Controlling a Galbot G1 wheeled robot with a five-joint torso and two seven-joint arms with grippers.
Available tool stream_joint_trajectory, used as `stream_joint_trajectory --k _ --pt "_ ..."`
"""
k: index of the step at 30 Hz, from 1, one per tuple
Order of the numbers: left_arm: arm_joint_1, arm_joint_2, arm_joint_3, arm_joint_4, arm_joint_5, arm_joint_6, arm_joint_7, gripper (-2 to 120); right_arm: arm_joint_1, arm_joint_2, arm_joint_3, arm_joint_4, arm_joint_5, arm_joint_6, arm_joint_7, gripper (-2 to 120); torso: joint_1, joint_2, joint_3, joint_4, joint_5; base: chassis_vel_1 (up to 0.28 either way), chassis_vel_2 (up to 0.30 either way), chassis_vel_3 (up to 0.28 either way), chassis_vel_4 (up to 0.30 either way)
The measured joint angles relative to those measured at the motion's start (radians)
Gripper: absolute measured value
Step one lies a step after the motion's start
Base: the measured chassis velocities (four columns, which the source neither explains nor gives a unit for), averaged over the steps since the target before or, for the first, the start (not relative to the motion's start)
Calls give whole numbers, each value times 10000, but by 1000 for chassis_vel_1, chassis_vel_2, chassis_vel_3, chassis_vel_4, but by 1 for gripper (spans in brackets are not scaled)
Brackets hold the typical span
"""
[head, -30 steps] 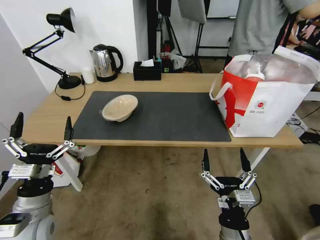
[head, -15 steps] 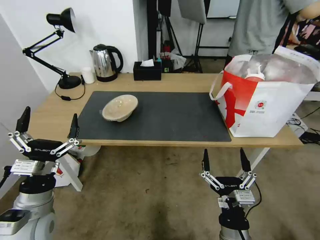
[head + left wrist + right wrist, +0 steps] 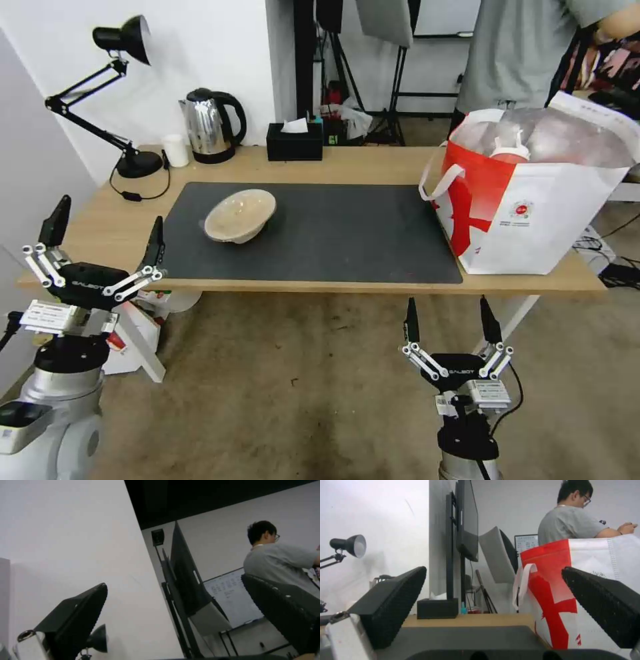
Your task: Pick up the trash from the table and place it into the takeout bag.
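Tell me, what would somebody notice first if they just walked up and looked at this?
Probably the big white-and-red takeout bag standing open at the table's right end, with a red lidded cup poking up inside. Next, the lone beige bowl tilted on the dark mat. Both the left gripper and the right gripper are open, near the table's front edge.

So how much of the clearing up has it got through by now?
A red lidded straw cup already sits in the large white-and-red takeout bag. Neither open gripper holds anything: the left gripper is at the light-wood table edge, the right gripper below it. The shallow beige bowl is still on the mat.
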Motion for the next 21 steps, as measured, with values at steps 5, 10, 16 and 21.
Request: stream_joint_trajectory --k 5,10,16,21 --pt "-105 549 -6 179 -355 159 1 99 0 0 0 0 0 0 1 100 -1 0 0 0 0 0 0 0 0" --pt "-201 1039 93 293 -1037 448 -23 96 0 0 -1 0 0 0 1 100 -1 0 0 1 1 0 0 0 0" --pt "-442 1434 310 394 -1565 804 -69 97 0 0 0 0 0 0 1 100 0 0 0 0 1 0 0 0 0" --pt "-656 1871 197 693 -1279 889 -31 99 0 0 -1 0 0 0 0 100 0 0 0 0 0 0 0 0 0"
